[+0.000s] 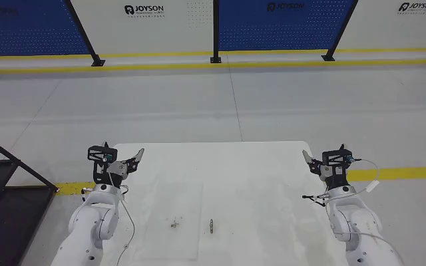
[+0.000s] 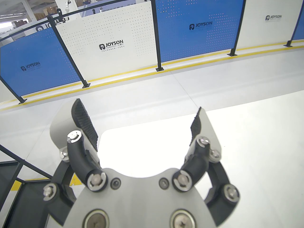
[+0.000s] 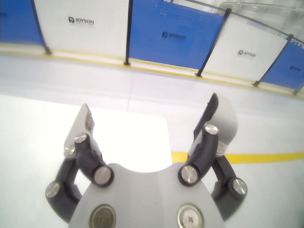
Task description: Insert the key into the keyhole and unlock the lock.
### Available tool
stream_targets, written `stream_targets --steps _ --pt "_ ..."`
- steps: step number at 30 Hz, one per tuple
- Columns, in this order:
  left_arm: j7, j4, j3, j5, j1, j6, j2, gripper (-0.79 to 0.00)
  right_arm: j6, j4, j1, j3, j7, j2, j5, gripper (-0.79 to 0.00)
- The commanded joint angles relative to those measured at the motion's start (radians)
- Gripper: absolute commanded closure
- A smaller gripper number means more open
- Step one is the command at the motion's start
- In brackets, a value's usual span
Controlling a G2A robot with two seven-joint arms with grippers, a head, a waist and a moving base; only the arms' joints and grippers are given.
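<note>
In the top view, we saw the white rectangular table (image 1: 266, 193) with broad bare surface across its middle and far half. Two small things lay toward its near edge, near each other but apart: a small tangled metal piece (image 1: 174, 224) and a slim dark metal piece (image 1: 211, 226). They were too small for us to say which was the key and which the lock. The left gripper (image 1: 135, 159) hung by the table's far left corner and the right gripper (image 1: 311, 162) by its far right edge, both well apart from the two pieces. A black metal frame (image 1: 16, 174) stood on the floor beside the table's left edge.

In the left wrist view, the left gripper (image 2: 139, 105) was spread wide, and its ribbed black pads (image 2: 84, 122) touched nothing. Beyond them lay the table's rounded corner (image 2: 237, 138) and then open grey floor up to a fence of blue and white panels (image 2: 190, 29).

In the right wrist view, the right gripper (image 3: 149, 100) was likewise wide apart and held nothing, poised above the table's far corner (image 3: 142, 129). A yellow floor line (image 3: 261, 156) ran just past that edge.
</note>
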Motion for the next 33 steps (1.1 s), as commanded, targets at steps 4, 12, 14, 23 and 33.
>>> stream_targets --steps 4,12,14,23,33 --pt "0.000 0.000 0.000 0.000 0.000 0.000 0.000 -0.785 0.000 0.000 0.000 0.000 0.000 0.000 0.000 -0.785" --pt "-0.032 -0.068 -0.011 0.050 0.023 -0.047 0.004 -0.785 0.000 0.000 0.000 0.000 0.000 0.000 0.000 -0.785" --pt "-0.066 -0.127 -0.016 0.100 0.072 -0.076 0.008 -0.785 0.000 0.000 0.000 0.000 0.000 0.000 0.000 -0.785" --pt "-0.289 -0.404 0.042 0.274 0.363 -0.242 0.018 -0.785 0.000 0.000 0.000 0.000 0.000 0.000 0.000 -0.785" --pt "-0.619 -0.370 0.246 0.310 0.401 -0.150 0.000 -0.785 0.000 0.000 0.000 0.000 0.000 0.000 0.000 -0.785"
